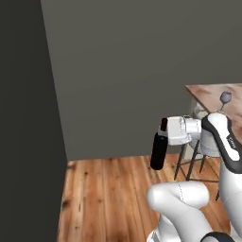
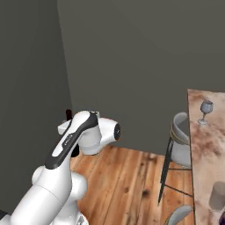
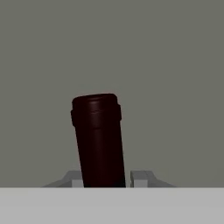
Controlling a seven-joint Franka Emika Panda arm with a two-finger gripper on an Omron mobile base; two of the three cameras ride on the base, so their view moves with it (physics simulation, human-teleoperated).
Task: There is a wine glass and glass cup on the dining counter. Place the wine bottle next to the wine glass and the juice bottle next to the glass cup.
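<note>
The wine bottle (image 1: 159, 150) hangs in the air over the wooden floor (image 1: 108, 194), well short of the bench (image 1: 218, 96), gripped by the gripper (image 1: 165, 133) at its upper part, just below the dark red top. The fingers (image 3: 139, 177) are nearly closed, clamped on either side of the neck, as the hand view shows with the dark neck rising between them. The bottle sits close to upright, its base tipped slightly to the left in the left base view.

It is a tall, slim black bottle with a long narrow neck. As glass, it is likely rigid, smooth and fairly heavy for its width, with most of the weight in the body below the hold. A grip this high lets the body swing and could slip on the slick neck, so slow, level carrying seems wise; a hold nearer the shoulder or mid-body would be steadier. Being tall on a narrow base, it could topple if set down tilted.

Further right, the wine glass (image 2: 205, 110) stands on the reddish marbled bench near its far edge, a small clear stemmed piece that looks fragile. A bar stool (image 2: 178, 145) stands beside the bench. Toward the near end sit the glass cup (image 2: 217, 196), a plain greyish tumbler, and just by it a dark purple object at the picture's edge, too cropped to identify.
</note>
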